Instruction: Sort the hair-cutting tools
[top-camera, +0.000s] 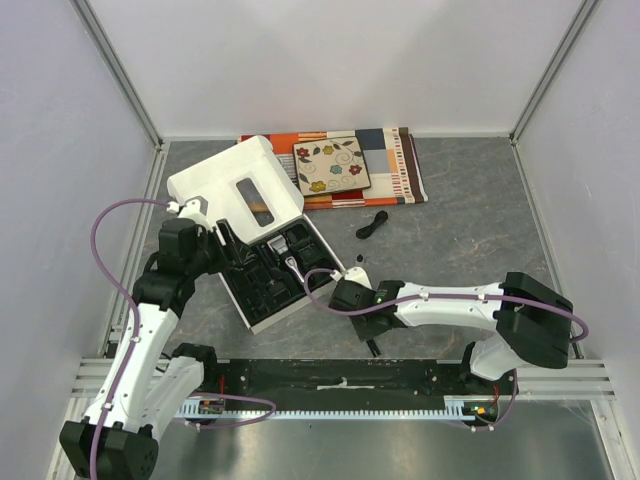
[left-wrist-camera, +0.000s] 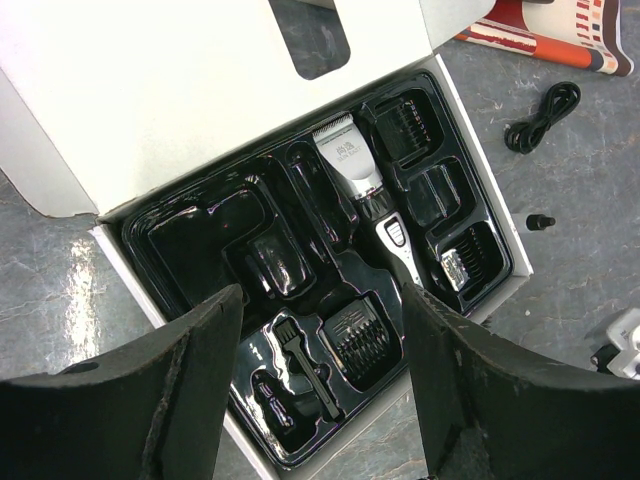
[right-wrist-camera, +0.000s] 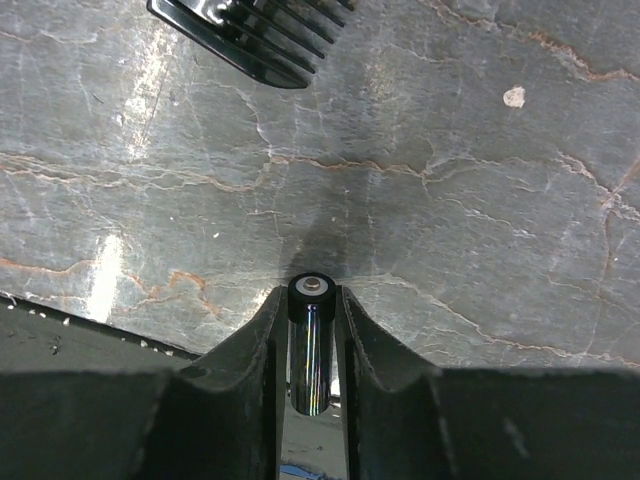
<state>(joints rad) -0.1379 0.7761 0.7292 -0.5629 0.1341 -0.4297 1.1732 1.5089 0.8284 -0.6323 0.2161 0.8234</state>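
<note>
The black-and-silver hair clipper (left-wrist-camera: 352, 172) lies in the black tray (left-wrist-camera: 190, 235) of the open white box (top-camera: 232, 185). Comb guards (left-wrist-camera: 362, 340) and a small brush (left-wrist-camera: 305, 372) also lie in the tray's pockets. My left gripper (left-wrist-camera: 320, 385) hovers open over the tray's near end, holding nothing. My right gripper (right-wrist-camera: 312, 305) is low over the table just right of the box, shut on a small black cylinder (right-wrist-camera: 311, 345) that stands on end between its fingers. Another comb guard (right-wrist-camera: 250, 35) lies on the table beyond it. A coiled cord (top-camera: 373, 224) and a second tiny cylinder (left-wrist-camera: 540, 222) rest on the table.
A flowered tile (top-camera: 331, 166) sits on a striped cloth (top-camera: 398, 165) at the back. The box lid (top-camera: 225, 180) leans open toward the back left. The small black cylinder in my right gripper stands near the table's front edge, by the rail.
</note>
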